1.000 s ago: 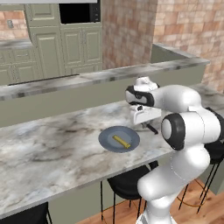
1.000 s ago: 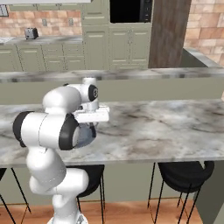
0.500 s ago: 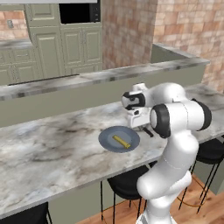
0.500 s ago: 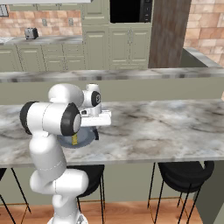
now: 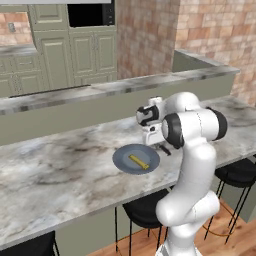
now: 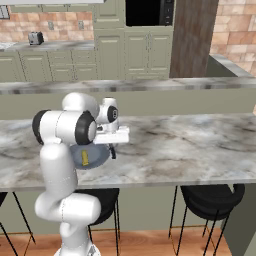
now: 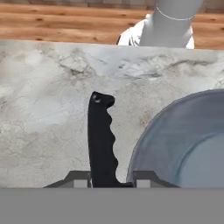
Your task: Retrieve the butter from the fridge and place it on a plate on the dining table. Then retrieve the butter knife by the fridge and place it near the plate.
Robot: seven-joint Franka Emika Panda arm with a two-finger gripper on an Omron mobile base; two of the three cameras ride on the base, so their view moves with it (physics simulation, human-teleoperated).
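A marble-topped dining table (image 5: 60, 170) is carrying the scene, with black stools (image 6: 207, 195) tucked under its near edge and a raised grey ledge (image 5: 115, 90) running behind it, olive cabinets (image 6: 135, 52) and brick walls standing beyond. On the surface the blue-grey plate (image 5: 125, 162) is holding the butter (image 5: 139, 161), a thin yellow stick lying on a diagonal near the plate's middle. The robot's own white upper arm is blocking much of the plate's far side in the right base view. The gripper (image 7: 107, 177) is hanging low beside the plate, its jaws clamped on the butter knife (image 7: 101, 138). In the hand view the knife's dark handle is running straight away from the jaws, long axis roughly parallel to the plate's (image 7: 183, 140) near rim, its butt end pointing toward the table's stool-side edge. Whether the knife is touching the marble is hard to judge.
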